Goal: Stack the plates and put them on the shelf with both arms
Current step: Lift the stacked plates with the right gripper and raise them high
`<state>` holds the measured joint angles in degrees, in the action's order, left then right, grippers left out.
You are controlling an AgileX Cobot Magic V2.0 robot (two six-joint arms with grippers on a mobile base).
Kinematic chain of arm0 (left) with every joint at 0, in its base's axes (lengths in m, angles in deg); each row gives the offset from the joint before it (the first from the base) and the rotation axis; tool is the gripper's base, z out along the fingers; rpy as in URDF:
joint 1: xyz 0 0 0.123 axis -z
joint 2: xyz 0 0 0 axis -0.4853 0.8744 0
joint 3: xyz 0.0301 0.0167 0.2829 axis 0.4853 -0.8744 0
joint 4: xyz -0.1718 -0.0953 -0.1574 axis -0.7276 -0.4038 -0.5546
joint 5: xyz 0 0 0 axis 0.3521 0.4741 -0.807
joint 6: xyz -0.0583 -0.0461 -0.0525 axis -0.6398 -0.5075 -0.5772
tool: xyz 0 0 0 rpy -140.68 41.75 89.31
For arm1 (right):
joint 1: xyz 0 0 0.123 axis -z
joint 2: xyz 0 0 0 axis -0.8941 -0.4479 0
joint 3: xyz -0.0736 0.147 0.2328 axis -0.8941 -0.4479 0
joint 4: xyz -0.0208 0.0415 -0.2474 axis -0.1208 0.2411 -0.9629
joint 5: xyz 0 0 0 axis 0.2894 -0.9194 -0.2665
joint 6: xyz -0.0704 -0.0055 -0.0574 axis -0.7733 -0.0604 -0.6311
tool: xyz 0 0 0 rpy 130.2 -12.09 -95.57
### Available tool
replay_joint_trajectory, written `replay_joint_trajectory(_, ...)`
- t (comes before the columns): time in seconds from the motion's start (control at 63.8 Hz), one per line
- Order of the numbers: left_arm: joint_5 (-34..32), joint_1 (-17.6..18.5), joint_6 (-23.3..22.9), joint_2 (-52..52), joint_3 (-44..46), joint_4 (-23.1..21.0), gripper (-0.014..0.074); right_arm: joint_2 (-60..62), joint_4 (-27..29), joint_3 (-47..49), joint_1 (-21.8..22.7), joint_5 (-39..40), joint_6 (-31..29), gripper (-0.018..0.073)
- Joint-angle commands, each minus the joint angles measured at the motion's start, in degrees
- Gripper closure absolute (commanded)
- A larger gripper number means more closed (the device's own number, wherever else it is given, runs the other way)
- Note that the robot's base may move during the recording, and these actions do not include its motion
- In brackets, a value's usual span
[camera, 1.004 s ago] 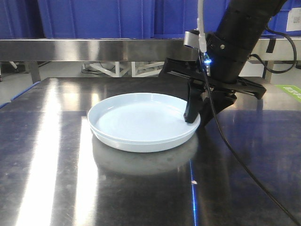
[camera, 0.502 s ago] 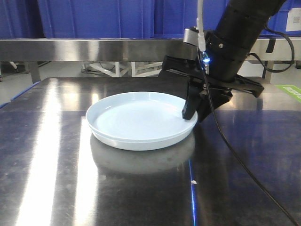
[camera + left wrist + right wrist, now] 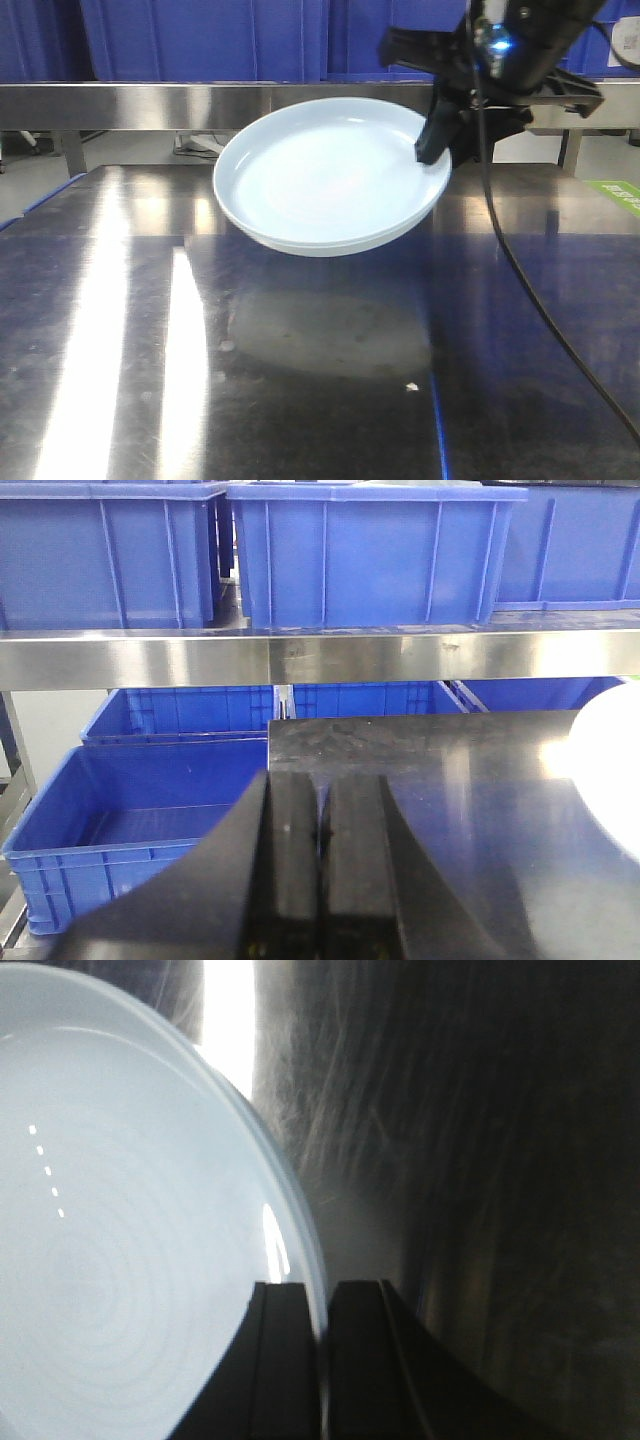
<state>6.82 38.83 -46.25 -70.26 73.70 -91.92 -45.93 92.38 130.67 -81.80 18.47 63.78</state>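
Note:
The pale blue-white plates (image 3: 330, 185) hang in the air above the dark steel tabletop (image 3: 300, 400), tilted with the inside facing me. A double rim line along the lower edge suggests two stacked together. My right gripper (image 3: 432, 155) is shut on their right rim. In the right wrist view the rim (image 3: 300, 1230) runs between its fingers (image 3: 322, 1288). The shelf rail (image 3: 150, 105) runs just behind the plates. My left gripper (image 3: 322, 778) is shut with nothing in it, over the table's left end, facing the shelf rail (image 3: 300, 658). A sliver of plate (image 3: 612, 742) shows at that view's right edge.
Blue plastic crates (image 3: 200, 40) stand on the shelf, and more blue crates (image 3: 130, 820) sit below it beyond the table's left edge. A black cable (image 3: 520, 290) hangs from the right arm down across the table's right side.
The right gripper has lifted the plates off the tabletop, up and slightly right, tilting them toward me. They now hang mostly below the shelf rail.

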Motion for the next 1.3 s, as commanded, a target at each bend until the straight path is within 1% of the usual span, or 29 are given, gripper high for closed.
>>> replay_joint_trajectory(0.0, -4.56, -0.03, -0.12, 0.21, 1.64, -0.09, 0.0516, 6.37, -0.27, -2.84, 0.53, 10.28, -4.38, 0.0511)
replay_joint_trajectory(0.11, -4.56, -0.03, -0.12, 0.21, 1.64, -0.09, 0.0516, 11.02, -0.30, -9.13, 0.53, 16.80, -8.48, 0.0511)
replay_joint_trajectory(0.267, -4.56, -0.03, -0.12, 0.21, 1.64, -0.09, 0.0516, 16.17, -0.30, -15.38, 1.82, 21.71, -8.63, 0.0511)
replay_joint_trajectory(0.439, -4.56, -0.03, -0.12, 0.21, 1.64, -0.09, 0.0516, 22.10, -1.68, -20.58, 3.63, 23.41, -8.63, 0.0511)
replay_joint_trajectory(0.706, -4.56, -0.03, -0.12, 0.21, 1.64, -0.09, 0.0516, 34.01, -2.29, -28.31, 3.62, 26.51, -8.49, 0.0511)
replay_joint_trajectory(0.91, -4.56, -0.03, -0.12, 0.21, 1.64, -0.09, 0.0516, 42.69, -2.79, -32.61, 3.62, 27.03, -8.49, 0.0511)
replay_joint_trajectory(1.16, -4.56, -0.03, -0.12, 0.21, 1.64, -0.09, 0.0516, 53.24, -2.79, -38.42, 3.62, 33.22, -8.49, 0.0511)
replay_joint_trajectory(1.286, -4.56, -0.03, -0.12, 0.21, 1.64, -0.09, 0.0516, 57.59, -2.79, -41.14, 3.62, 34.00, -8.49, 0.0511)
